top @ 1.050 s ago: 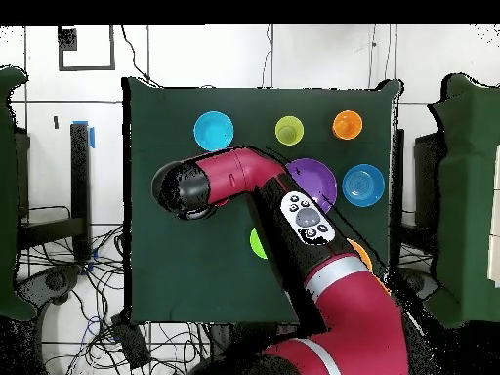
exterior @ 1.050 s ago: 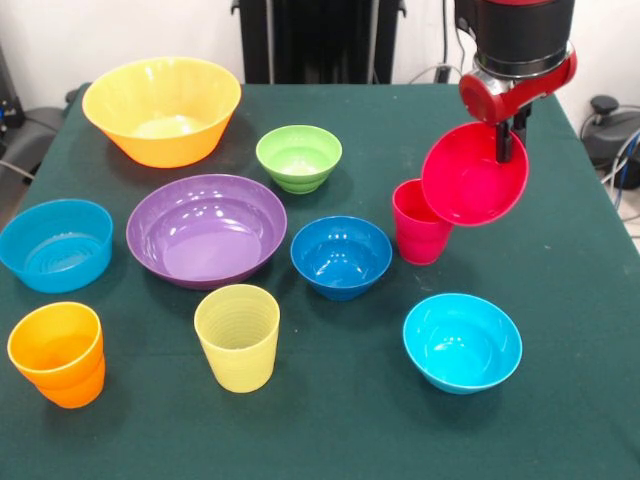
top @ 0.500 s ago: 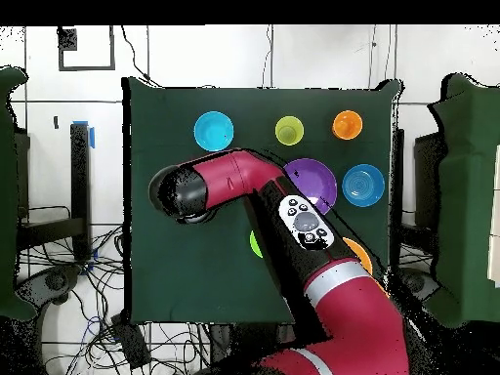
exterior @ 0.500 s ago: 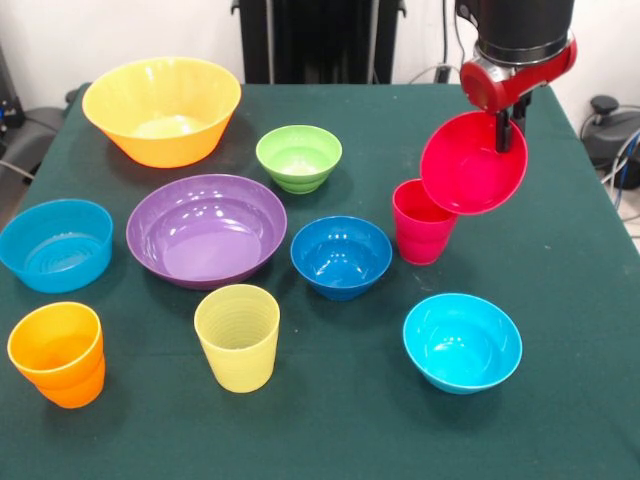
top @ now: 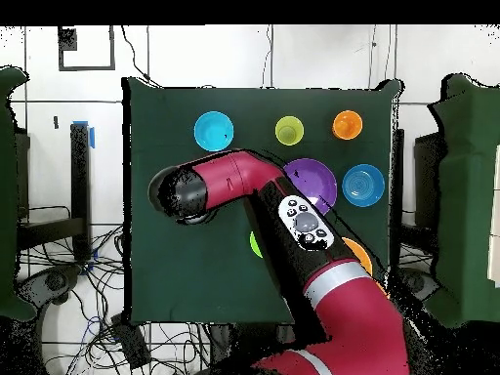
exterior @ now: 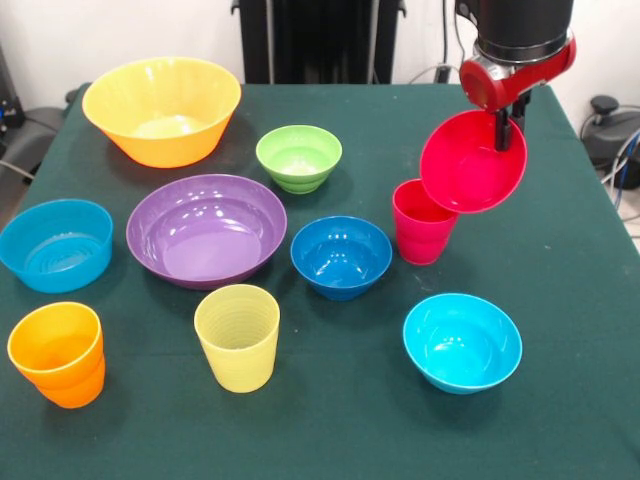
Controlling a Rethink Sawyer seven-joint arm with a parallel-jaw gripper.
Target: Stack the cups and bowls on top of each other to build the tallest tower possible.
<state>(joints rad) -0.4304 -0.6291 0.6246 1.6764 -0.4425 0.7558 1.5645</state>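
Front view: the gripper (exterior: 503,128) comes down from the top edge near the table's far right corner, clamped on the upper rim of the red bowl (exterior: 472,162). The bowl hangs clear of the green cloth of the table (exterior: 330,420), tipped steeply so its hollow faces the camera. Its lower left rim overlaps the mouth of the red cup (exterior: 421,223), which stands upright on the cloth; whether the two touch cannot be told. Near the far left corner sits the large yellow-orange bowl (exterior: 162,108), with the lime green bowl (exterior: 298,157) to its right. The purple bowl (exterior: 206,229) lies mid-table, the dark blue bowl (exterior: 341,256) between it and the red cup. The light blue straight-sided bowl (exterior: 55,244) is at the left edge, the orange cup (exterior: 58,353) by the near left corner, the ribbed pale yellow cup (exterior: 238,336) toward the near edge, and the cyan bowl (exterior: 462,342) nearer the right edge.

Overhead view: the arm (top: 293,229) crosses the table (top: 176,283) and covers the gripper, the red bowl and the red cup, so the grasp shows only from the front. Along one edge stand the cyan bowl (top: 213,130), the yellow cup (top: 289,129) and the orange cup (top: 347,124). Beside the arm show part of the purple bowl (top: 317,176), the light blue bowl (top: 363,185), a sliver of lime green bowl (top: 255,244) and a sliver of yellow-orange bowl (top: 360,254). The dark blue bowl is hidden. This view alone shows the tiled floor with cables (top: 59,283) around the table.
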